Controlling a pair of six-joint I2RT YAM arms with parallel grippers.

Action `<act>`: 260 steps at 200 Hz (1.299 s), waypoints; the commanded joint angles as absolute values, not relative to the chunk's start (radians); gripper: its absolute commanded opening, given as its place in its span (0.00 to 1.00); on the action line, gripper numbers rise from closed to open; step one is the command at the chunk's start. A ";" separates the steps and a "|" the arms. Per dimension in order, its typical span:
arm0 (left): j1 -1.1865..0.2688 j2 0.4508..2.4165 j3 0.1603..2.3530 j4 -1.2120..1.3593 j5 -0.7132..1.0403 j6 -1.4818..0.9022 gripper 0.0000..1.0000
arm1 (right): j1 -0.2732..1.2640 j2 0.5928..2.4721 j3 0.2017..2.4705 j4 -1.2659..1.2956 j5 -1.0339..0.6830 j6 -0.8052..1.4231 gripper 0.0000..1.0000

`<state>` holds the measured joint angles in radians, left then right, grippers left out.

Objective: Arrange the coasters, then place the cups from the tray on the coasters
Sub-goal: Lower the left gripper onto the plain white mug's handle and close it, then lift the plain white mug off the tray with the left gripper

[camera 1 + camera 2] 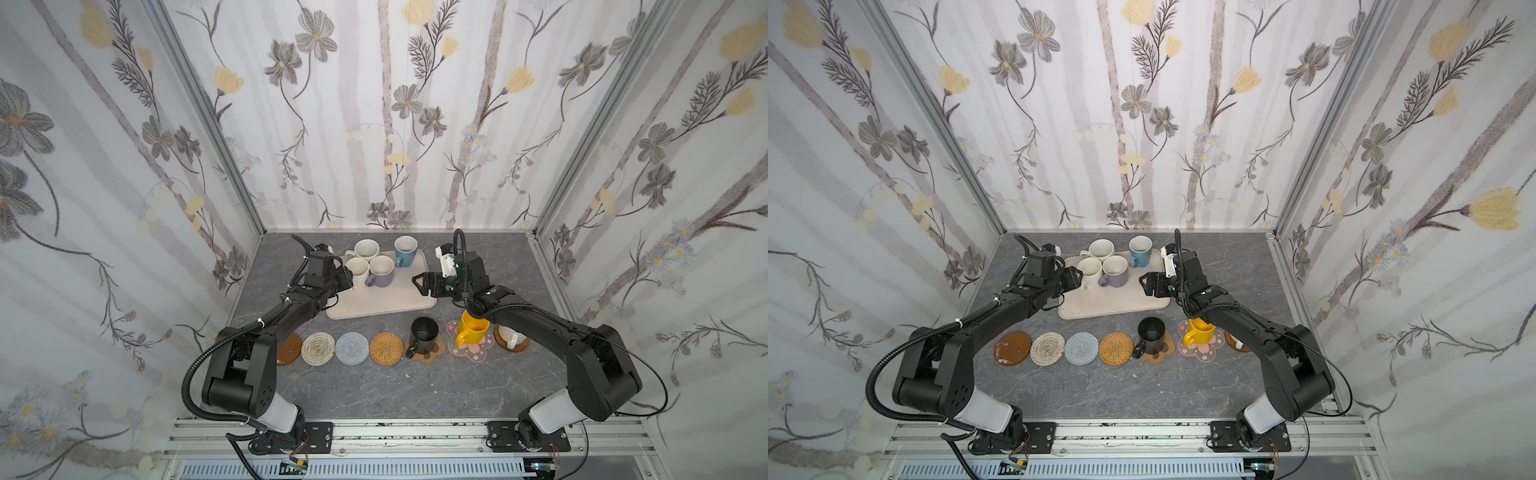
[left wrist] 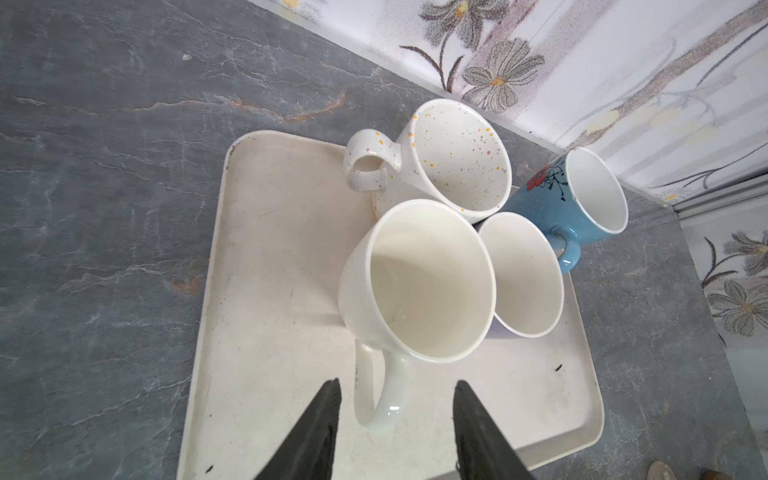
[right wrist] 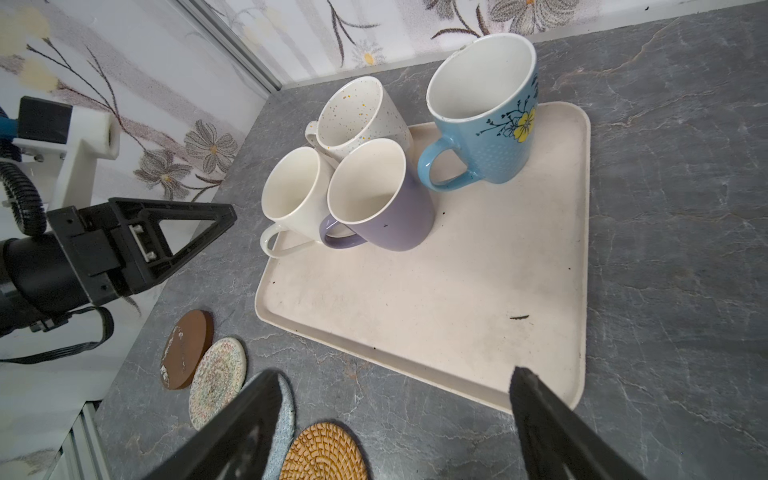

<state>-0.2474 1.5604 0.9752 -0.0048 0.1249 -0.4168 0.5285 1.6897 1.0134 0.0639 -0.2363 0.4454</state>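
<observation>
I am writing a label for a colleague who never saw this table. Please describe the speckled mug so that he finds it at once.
Look at the cream-beige tray at the back of the grey table. The speckled mug stands at its far left corner, just behind the plain cream mug and the lavender mug. It alone has small coloured dots on white glaze.

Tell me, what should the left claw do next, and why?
Probably close the left gripper on the handle of the plain white mug: its open fingers seem to sit either side of that handle, the mug stands on the tray, and the straw coaster is bare.
</observation>
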 commanded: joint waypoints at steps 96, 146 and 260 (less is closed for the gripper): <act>-0.298 1.768 1.216 -0.272 0.029 -0.256 0.44 | 0.533 1.631 0.967 0.126 -0.232 0.415 0.88; -0.305 1.820 1.255 -0.296 0.001 -0.241 0.36 | 0.532 1.646 0.960 0.147 -0.248 0.419 0.87; -0.327 1.857 1.287 -0.312 -0.059 -0.226 0.13 | 0.531 1.663 0.965 0.158 -0.264 0.425 0.85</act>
